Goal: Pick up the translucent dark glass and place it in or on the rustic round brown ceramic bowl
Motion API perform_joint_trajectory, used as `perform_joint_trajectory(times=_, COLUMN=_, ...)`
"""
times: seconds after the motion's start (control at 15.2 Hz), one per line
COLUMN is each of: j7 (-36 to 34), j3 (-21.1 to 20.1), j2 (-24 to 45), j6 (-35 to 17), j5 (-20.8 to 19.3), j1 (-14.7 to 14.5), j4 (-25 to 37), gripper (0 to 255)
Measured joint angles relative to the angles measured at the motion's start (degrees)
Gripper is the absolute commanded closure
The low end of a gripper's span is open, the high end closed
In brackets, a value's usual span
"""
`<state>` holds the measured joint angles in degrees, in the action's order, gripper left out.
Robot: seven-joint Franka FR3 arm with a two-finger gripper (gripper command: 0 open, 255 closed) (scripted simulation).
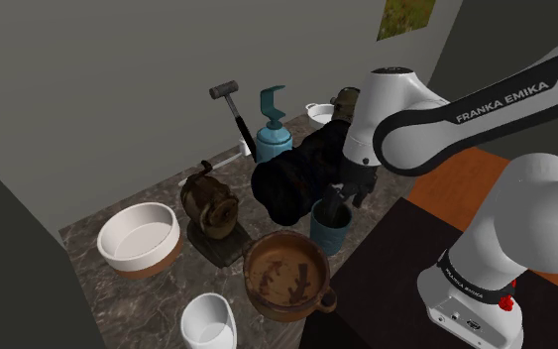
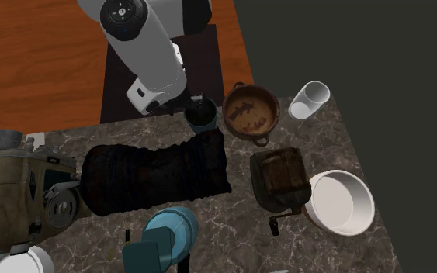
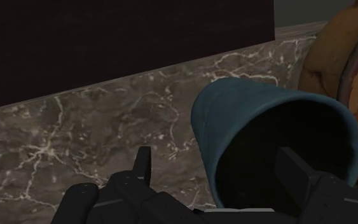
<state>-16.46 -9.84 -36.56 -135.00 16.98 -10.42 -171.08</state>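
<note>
The dark teal translucent glass (image 1: 329,226) (image 2: 202,114) (image 3: 260,108) stands upright near the counter's front edge. Right beside it sits the round brown bowl (image 1: 286,278) (image 2: 250,112) (image 3: 349,57), which has a small handle and a stained inside. My gripper (image 1: 338,198) (image 3: 219,165) hangs just above the glass and is open. One finger (image 3: 144,167) is outside the glass wall and the other finger (image 3: 298,175) is over its dark mouth. Neither finger presses on the wall.
A large black lumpy object (image 1: 301,174) (image 2: 154,174) lies just behind the glass. A brown grinder-like piece (image 1: 212,208) (image 2: 280,178), a white bowl (image 1: 140,238) (image 2: 339,202), a white cup (image 1: 207,322) (image 2: 308,99), a blue bottle (image 1: 272,134) and a hammer (image 1: 232,104) crowd the marble counter (image 3: 75,133).
</note>
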Motion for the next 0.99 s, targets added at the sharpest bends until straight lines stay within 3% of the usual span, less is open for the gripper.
perform_joint_trajectory(times=0.53, j7=0.5, j3=-0.1, j2=2.3, j6=-3.2, j5=0.7, j1=-0.3, j4=-0.9, gripper=0)
perform_joint_trajectory(times=0.59, j7=0.5, j3=-0.1, j2=2.3, j6=-3.2, j5=0.7, j1=-0.3, j4=-0.9, gripper=255)
perform_joint_trajectory(times=0.99, j7=0.5, j3=-0.1, j2=2.3, j6=-3.2, j5=0.7, j1=-0.3, j4=-0.9, gripper=255)
